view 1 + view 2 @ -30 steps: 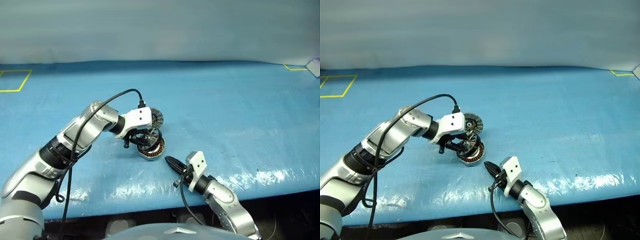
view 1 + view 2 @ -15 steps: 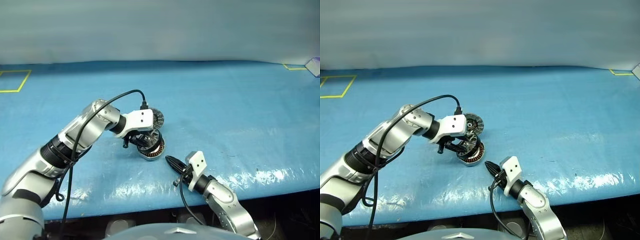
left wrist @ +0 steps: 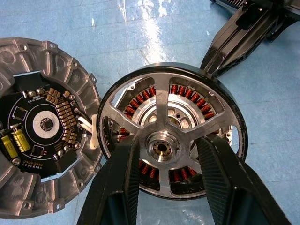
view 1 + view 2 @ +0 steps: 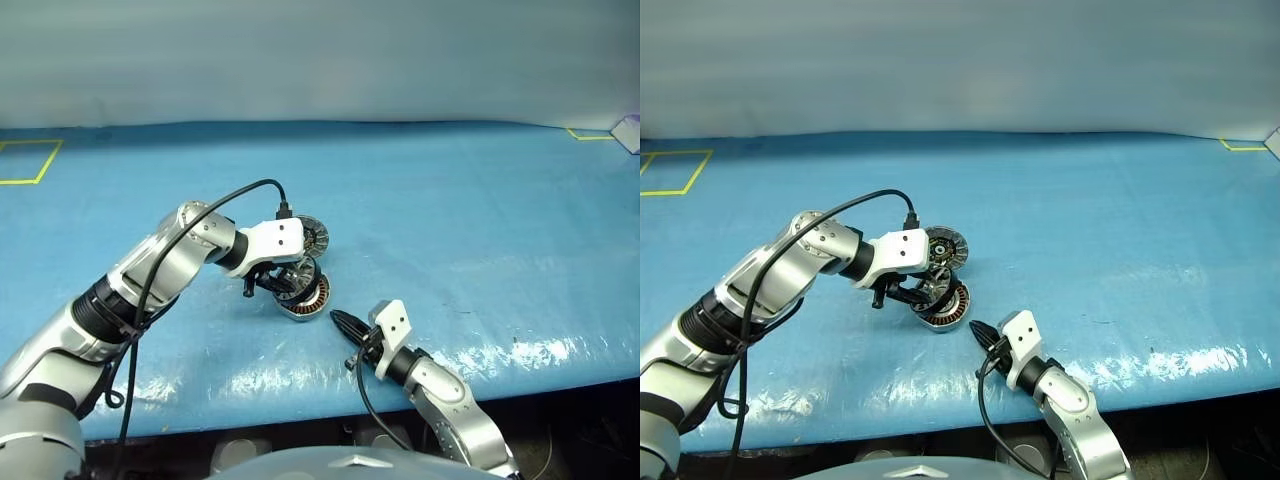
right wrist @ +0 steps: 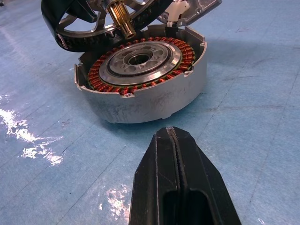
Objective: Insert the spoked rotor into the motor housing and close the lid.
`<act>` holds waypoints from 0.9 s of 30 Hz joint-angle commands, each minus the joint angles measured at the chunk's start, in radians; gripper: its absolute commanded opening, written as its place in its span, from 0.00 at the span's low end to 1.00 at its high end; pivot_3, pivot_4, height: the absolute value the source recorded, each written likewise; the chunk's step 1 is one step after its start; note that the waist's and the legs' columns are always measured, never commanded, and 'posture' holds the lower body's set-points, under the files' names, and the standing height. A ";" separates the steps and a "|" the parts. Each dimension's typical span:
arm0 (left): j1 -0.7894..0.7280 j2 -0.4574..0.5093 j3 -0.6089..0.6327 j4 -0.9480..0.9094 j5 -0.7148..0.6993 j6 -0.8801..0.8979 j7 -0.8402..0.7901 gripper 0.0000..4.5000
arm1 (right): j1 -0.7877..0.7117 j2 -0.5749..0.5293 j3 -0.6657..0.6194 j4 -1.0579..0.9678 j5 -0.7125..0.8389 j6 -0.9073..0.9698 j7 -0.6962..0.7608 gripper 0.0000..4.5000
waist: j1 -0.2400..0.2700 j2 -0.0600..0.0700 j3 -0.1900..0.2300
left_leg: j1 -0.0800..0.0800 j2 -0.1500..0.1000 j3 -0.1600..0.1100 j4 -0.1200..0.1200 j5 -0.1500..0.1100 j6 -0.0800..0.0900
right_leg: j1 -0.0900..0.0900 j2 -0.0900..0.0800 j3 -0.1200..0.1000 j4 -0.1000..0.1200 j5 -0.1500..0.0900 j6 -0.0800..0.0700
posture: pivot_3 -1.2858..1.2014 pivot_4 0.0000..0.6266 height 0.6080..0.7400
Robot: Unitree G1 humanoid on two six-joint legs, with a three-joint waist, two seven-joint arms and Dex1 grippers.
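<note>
Open lid [image 3: 44, 136] beside motor housing [image 5: 140, 89]

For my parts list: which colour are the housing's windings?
Copper-red windings, clearest in the right wrist view.

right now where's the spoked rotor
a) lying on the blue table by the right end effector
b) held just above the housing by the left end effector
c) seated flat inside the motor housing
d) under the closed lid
b: the left end effector grips the spoked rotor by its spokes, and the right wrist view shows it tilted, clear of the motor housing windings.
</note>
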 commanded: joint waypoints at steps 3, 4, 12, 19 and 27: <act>-0.011 0.014 0.010 -0.009 0.020 -0.014 -0.004 0.35 | 0.007 -0.003 -0.004 -0.019 0.005 0.003 0.004 0.00 | 0.000 0.000 0.000 | 0.000 0.000 0.000 0.000 0.000 0.000 | 0.000 0.000 0.000 0.000 0.000 0.000 | 0.52 0.24 1.00; -0.010 0.014 0.008 -0.006 0.022 -0.016 -0.005 0.35 | 0.008 -0.004 -0.004 -0.020 0.005 0.003 0.003 0.00 | 0.000 0.000 0.000 | 0.000 0.000 0.000 0.000 0.000 0.000 | 0.000 0.000 0.000 0.000 0.000 0.000 | 0.52 0.24 1.00; -0.015 0.023 -0.024 0.008 0.049 -0.041 -0.041 0.35 | 0.000 -0.004 -0.001 -0.018 0.001 0.010 -0.001 0.00 | -0.001 0.000 0.000 | 0.000 0.000 0.000 0.000 0.000 0.000 | 0.000 0.000 0.000 0.000 0.000 0.000 | 0.52 0.24 1.00; -0.036 0.020 -0.053 0.033 0.080 -0.079 -0.082 0.35 | -0.003 -0.005 -0.001 -0.015 -0.008 0.010 -0.004 0.00 | -0.002 0.000 0.000 | 0.000 0.000 0.000 0.000 0.000 0.000 | 0.000 0.000 0.000 0.000 0.000 0.000 | 0.52 0.24 1.00; -0.072 -0.011 -0.078 0.079 0.111 -0.117 -0.117 0.66 | 0.006 -0.001 -0.001 -0.018 -0.017 0.007 -0.017 0.00 | -0.002 0.000 0.000 | 0.000 0.000 0.000 0.000 0.000 0.000 | 0.000 0.000 0.000 0.000 0.000 0.000 | 0.52 0.24 1.00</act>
